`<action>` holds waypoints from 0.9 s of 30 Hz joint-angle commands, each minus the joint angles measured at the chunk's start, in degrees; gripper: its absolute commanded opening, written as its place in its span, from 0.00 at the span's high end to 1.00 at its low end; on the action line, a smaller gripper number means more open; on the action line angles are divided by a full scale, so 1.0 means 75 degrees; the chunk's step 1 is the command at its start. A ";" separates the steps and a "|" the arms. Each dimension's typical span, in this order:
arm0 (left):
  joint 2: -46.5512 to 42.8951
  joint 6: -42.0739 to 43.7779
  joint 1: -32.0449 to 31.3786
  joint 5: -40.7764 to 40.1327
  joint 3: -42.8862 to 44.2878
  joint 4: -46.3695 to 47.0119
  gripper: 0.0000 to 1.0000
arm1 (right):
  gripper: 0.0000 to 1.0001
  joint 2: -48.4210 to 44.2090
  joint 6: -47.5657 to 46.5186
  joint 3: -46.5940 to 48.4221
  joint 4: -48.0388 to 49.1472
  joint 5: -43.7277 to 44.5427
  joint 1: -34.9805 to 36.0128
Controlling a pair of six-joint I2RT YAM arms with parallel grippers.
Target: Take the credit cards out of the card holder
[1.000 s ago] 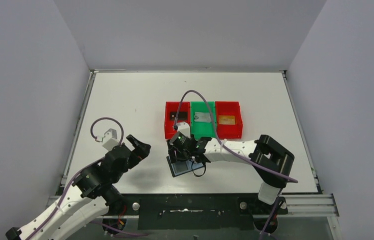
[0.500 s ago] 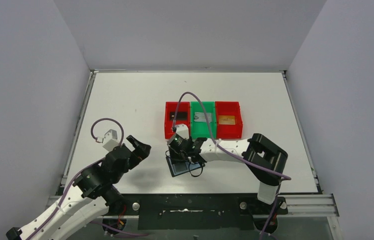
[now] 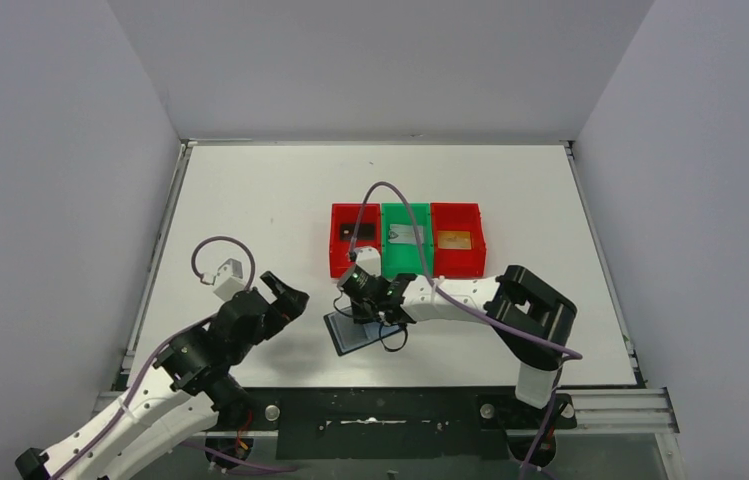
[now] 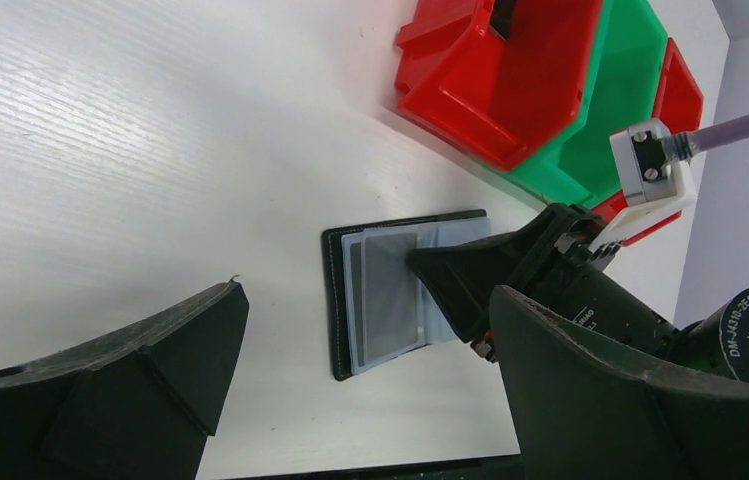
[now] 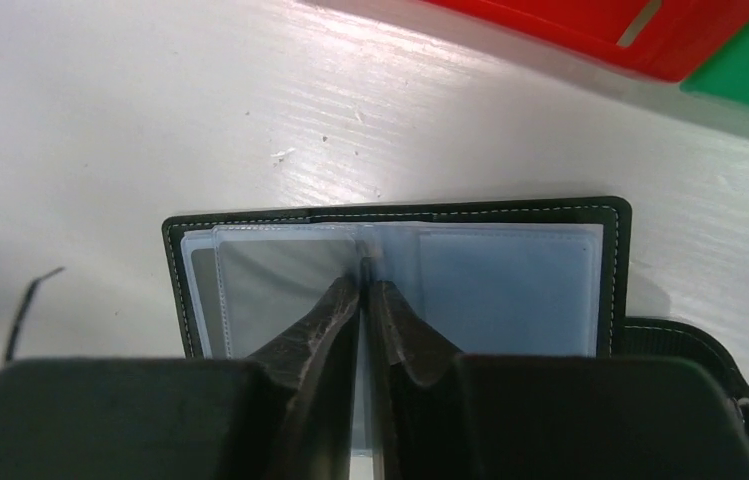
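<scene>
The black card holder (image 3: 347,335) lies open on the white table, its shiny grey-blue pockets (image 5: 510,285) facing up. My right gripper (image 5: 364,283) stands over its middle fold, shut on a thin clear pocket leaf that rises edge-on between the fingers. A grey card (image 5: 275,285) shows through the left pocket. From above, the right gripper (image 3: 365,312) covers the holder's far half. My left gripper (image 3: 287,298) hovers open to the left of the holder, touching nothing. The left wrist view shows the card holder (image 4: 385,300) beyond the left gripper (image 4: 365,295).
Three bins stand in a row just behind the holder: a red bin (image 3: 355,255) with a dark card, a green bin (image 3: 407,262) with a silver card, and a red bin (image 3: 458,262) with a gold card. A purple cable (image 3: 390,190) arcs over them.
The right gripper's jaws have closed on the leaf at the holder's fold. The holder has shifted slightly left and turned. The left arm has edged to the right.
</scene>
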 commanded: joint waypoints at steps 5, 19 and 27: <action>0.0712 0.0305 0.0052 0.0673 -0.0051 0.1047 0.06 | 1.00 -0.0448 0.0279 -0.0666 0.0964 -0.0812 -0.0420; 0.1987 0.0745 0.0075 0.2228 -0.0308 0.2958 0.11 | 1.00 -0.1141 0.1409 -0.2848 0.3964 -0.2761 -0.1577; 0.3284 0.0583 0.0179 0.3361 -0.0598 0.4595 0.20 | 1.00 -0.1151 0.1787 -0.3421 0.4442 -0.2847 -0.1831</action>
